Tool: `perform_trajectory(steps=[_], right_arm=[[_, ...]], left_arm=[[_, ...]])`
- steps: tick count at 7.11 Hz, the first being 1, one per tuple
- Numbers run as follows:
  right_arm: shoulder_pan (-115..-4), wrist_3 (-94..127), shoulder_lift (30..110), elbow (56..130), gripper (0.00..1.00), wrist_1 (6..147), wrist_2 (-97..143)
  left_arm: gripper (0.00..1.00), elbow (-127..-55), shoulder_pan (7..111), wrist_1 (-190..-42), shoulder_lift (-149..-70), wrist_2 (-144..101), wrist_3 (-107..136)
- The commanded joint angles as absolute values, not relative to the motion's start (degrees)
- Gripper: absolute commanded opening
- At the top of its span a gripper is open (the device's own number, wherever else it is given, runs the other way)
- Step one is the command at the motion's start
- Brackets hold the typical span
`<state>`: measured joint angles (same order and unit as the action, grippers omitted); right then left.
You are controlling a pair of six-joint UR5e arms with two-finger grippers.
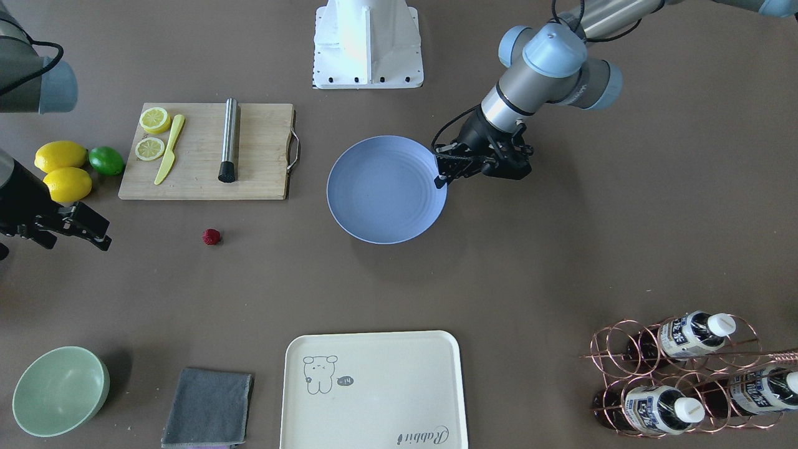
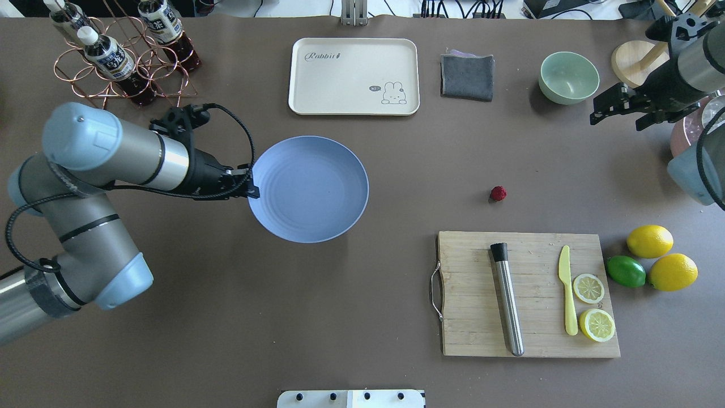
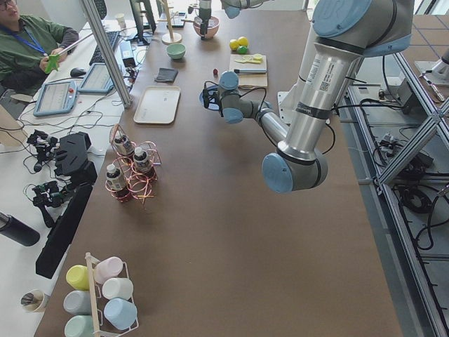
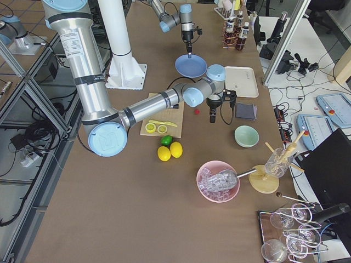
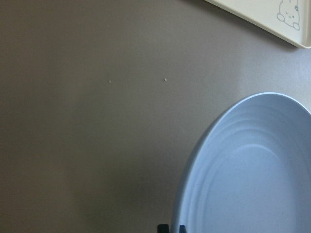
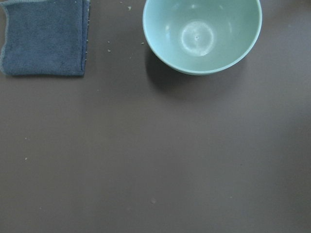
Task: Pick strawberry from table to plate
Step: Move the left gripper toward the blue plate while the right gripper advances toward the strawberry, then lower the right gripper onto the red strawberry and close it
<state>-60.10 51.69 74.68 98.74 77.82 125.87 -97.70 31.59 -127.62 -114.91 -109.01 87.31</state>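
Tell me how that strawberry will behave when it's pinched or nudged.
The strawberry is tiny and roundish, so a nudge would probably roll it across the flat table. Its bumpy skin may help grip; it's likely very light.

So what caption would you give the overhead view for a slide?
Left gripper grips the plate by its rim; the strawberry sits on the table.

Seen from overhead, the left arm (image 2: 113,153) is folded in from 8 o'clock, wrist turned downward. The left gripper (image 2: 253,190) is pinched on the 9 o'clock rim of the plate (image 2: 317,187), fingertips nearly together. The right arm (image 2: 694,68) is held at 2 o'clock, and the right gripper (image 2: 617,116) is hung facing down, jaws spread wide and nothing held.
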Motion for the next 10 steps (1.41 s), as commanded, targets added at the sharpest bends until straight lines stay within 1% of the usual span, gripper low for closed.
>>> perform_trajectory(steps=[1,4,8,9,10], right_arm=[[-55.0,58.4,73.5,98.3,1.00,73.9,122.6],[-51.5,59.6,72.9,97.9,1.00,73.7,120.1],[-49.7,62.7,72.8,98.0,1.00,73.3,120.2],[-49.2,62.8,72.8,97.9,1.00,73.3,120.1],[-48.6,63.0,72.8,97.7,1.00,73.3,119.8]], left_arm=[[0.00,-95.2,27.6,-127.6,-117.2,-103.5,91.3],[0.00,-93.4,25.6,-128.0,-117.8,-99.1,91.9],[0.00,-93.7,25.6,-128.1,-117.0,-99.5,91.6],[0.45,-93.8,25.6,-128.0,-117.0,-99.5,91.5],[0.97,-94.6,25.8,-128.0,-116.4,-99.1,90.8]])
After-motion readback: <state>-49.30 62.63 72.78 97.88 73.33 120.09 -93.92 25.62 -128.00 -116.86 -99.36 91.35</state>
